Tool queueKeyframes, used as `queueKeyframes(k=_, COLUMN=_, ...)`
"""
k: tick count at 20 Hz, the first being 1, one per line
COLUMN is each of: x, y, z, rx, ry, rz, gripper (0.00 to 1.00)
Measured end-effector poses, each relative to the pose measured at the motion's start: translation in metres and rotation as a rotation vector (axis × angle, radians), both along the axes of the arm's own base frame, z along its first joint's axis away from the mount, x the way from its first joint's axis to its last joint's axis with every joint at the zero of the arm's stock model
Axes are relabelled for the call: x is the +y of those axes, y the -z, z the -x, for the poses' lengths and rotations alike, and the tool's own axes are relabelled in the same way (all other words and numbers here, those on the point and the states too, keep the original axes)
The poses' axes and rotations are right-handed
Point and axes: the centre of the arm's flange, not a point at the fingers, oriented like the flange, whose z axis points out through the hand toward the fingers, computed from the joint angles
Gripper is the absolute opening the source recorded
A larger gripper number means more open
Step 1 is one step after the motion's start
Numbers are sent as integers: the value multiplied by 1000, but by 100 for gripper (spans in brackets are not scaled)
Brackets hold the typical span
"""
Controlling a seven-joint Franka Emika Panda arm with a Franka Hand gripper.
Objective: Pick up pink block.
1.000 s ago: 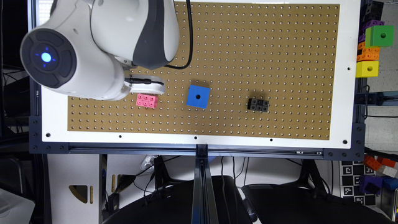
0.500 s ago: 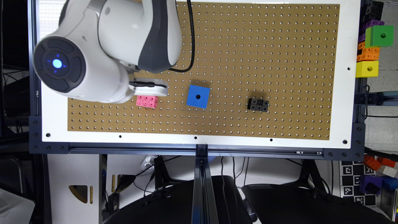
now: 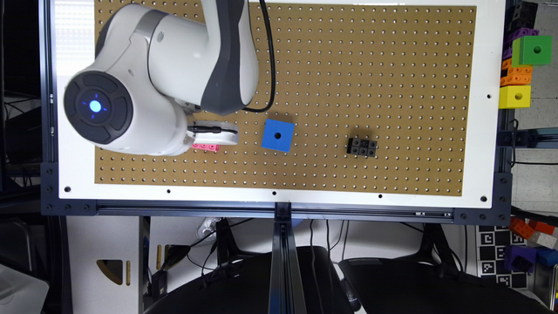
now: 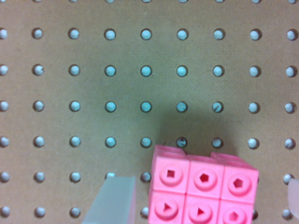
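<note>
On the brown pegboard (image 3: 348, 65) the blue cube (image 3: 277, 135) sits just to the exterior view's right of my wrist, and the black studded brick (image 3: 361, 147) lies farther right, well apart from me; neither is between my fingers and the target. Off the board's right edge a green cube (image 3: 532, 50) and a yellow cube (image 3: 515, 96) are stacked with other bricks. Since a second ago my arm has swung over toward the exterior view's right and lower, so the pink block (image 4: 202, 191), then showing whole beside my white wrist part, is now mostly covered, only a pink strip (image 3: 205, 147) peeking out below it. My pincer (image 4: 205, 200) stands wide: one pale finger (image 4: 114, 201) is just beside the block's one end, the other at the far end, with a gap on both sides, so I grip nothing.
</note>
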Motion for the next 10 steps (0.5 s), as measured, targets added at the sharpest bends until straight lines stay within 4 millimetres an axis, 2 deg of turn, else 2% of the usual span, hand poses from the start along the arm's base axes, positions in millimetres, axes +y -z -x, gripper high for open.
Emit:
queueKeyframes(k=4, x=-2, y=26, z=-8, rx=5, ry=1, rz=-3, gripper=100)
queueKeyframes(k=10, x=-3, y=26, z=-12, rx=0, ry=1, rz=-2, gripper=100)
